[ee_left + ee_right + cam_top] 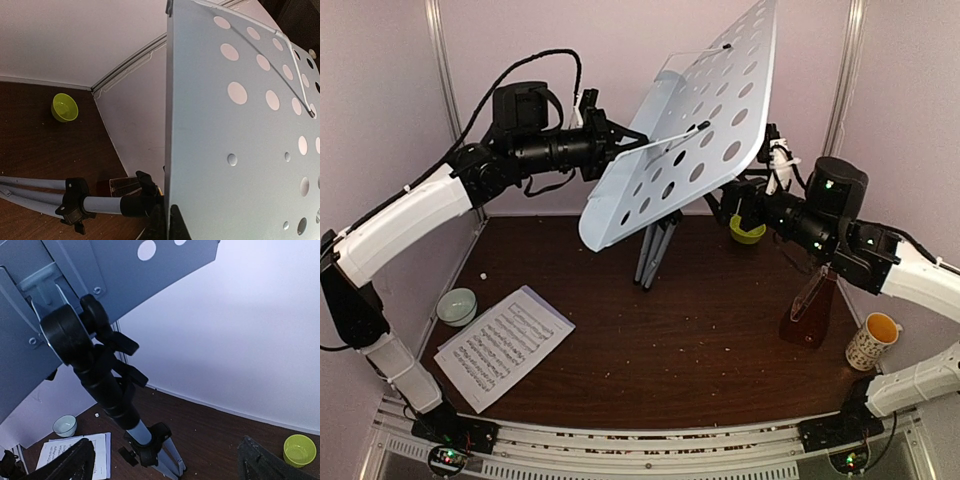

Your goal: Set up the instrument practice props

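The left end effector (625, 138) is clamped on the left edge of the white perforated music-stand desk (710, 120), which slopes up and away to its right. The right end effector (167, 450), fingers wide apart, faces the silver tripod (139, 432) stem just ahead. The printed sheet-music pages (505, 345) lie flat on the bench (670, 340), well below the left end effector, the nearer one.

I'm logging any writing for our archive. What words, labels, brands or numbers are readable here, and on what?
No text here can be read.
Sheet music: printed staves and notes, too small to read.
Mug: dark pattern, no legible letters.
Metronome: no label shows.
Music stand: no lettering shows.
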Action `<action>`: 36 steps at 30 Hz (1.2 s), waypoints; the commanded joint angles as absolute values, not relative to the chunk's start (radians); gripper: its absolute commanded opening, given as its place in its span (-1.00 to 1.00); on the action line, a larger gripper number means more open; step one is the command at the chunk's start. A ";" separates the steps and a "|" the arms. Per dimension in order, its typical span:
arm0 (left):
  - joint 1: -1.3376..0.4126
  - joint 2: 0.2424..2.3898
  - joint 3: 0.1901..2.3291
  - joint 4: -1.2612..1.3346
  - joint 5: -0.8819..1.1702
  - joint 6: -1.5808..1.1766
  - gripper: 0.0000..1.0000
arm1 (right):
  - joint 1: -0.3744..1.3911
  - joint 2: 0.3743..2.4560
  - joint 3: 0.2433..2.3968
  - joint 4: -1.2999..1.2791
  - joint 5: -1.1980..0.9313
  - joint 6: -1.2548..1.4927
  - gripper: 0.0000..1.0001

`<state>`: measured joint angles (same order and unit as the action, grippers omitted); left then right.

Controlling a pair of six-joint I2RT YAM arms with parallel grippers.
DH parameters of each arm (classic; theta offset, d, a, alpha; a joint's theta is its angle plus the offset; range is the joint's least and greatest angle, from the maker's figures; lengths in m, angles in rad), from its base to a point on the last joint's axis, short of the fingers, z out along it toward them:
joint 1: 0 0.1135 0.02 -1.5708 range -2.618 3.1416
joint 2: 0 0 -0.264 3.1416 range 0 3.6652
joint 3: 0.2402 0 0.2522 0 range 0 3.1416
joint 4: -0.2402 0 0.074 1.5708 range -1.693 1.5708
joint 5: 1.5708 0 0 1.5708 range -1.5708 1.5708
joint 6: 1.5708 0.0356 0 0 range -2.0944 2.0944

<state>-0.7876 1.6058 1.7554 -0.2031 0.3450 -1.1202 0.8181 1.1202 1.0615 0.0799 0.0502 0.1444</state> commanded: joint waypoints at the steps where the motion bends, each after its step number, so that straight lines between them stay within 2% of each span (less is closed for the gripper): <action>1: -0.790 1.485 1.762 0.145 0.327 -1.227 -1.00 | 0.874 1.191 1.133 0.142 0.164 0.103 1.00; 5: -0.790 1.474 1.710 0.197 0.318 -1.272 -1.00 | 0.926 1.260 1.129 0.258 0.303 0.138 1.00; 11: -0.790 1.477 1.700 0.212 0.330 -1.298 -1.00 | 0.950 1.344 1.120 0.415 0.260 0.098 0.98; 16: -0.790 1.469 1.692 0.193 0.317 -1.289 -1.00 | 0.972 1.410 1.167 0.453 0.293 0.041 0.80; 24: -0.790 1.470 1.685 0.203 0.319 -1.301 -1.00 | 0.985 1.482 1.200 0.527 0.379 -0.030 0.32; 31: -0.790 1.484 1.682 0.235 0.331 -1.327 -1.00 | 0.985 1.512 1.186 0.636 0.415 -0.086 0.09; 36: -0.790 1.488 1.681 0.250 0.340 -1.342 -1.00 | 0.985 1.550 1.198 0.684 0.404 -0.108 0.04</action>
